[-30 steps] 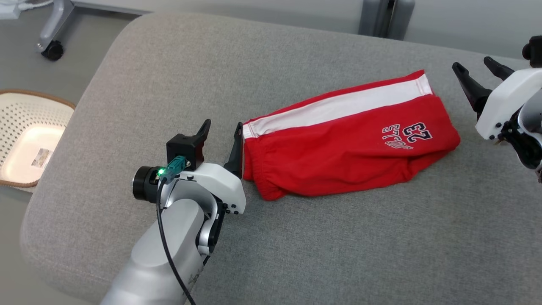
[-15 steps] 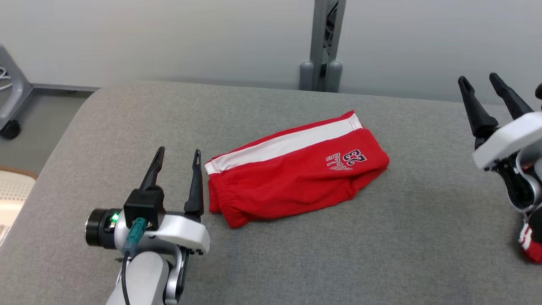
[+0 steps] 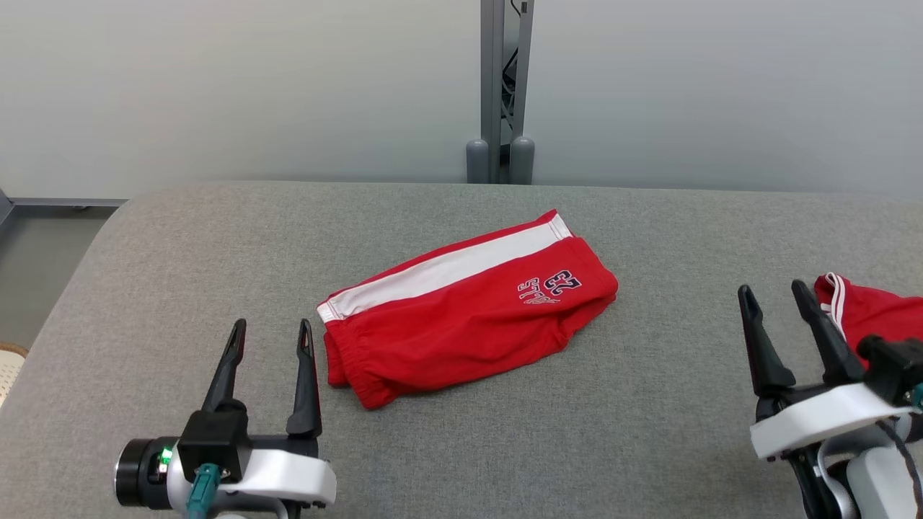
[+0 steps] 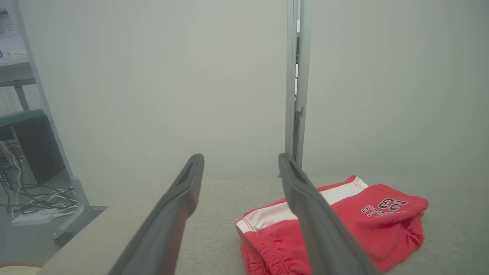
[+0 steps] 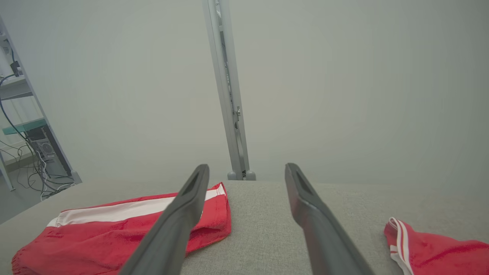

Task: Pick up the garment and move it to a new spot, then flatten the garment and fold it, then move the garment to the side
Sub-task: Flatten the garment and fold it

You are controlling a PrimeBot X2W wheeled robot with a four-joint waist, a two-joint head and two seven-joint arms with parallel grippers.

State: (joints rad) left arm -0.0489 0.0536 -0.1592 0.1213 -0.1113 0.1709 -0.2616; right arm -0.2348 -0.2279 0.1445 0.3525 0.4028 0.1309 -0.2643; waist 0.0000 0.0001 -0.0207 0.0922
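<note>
A folded red garment (image 3: 469, 310) with a white side stripe and a "23" print lies on the grey cushioned surface (image 3: 505, 440), middle left. It also appears in the left wrist view (image 4: 344, 217) and the right wrist view (image 5: 114, 229). My left gripper (image 3: 268, 331) stands open just left of the garment's waistband end, a short gap away, nothing between its fingers. My right gripper (image 3: 775, 297) is open at the lower right, well clear of the folded garment, with nothing held.
A second red garment (image 3: 869, 313) with white trim lies crumpled at the right edge, just beyond my right gripper, also seen as red cloth (image 5: 435, 248). A grey post (image 3: 501, 86) stands behind the surface against a pale wall. The surface's rounded left edge (image 3: 86, 252) drops to the floor.
The head camera has risen and turned, so the whole scene shifted. My left gripper has drawn back from the garment's waistband end. Both grippers stay open.
</note>
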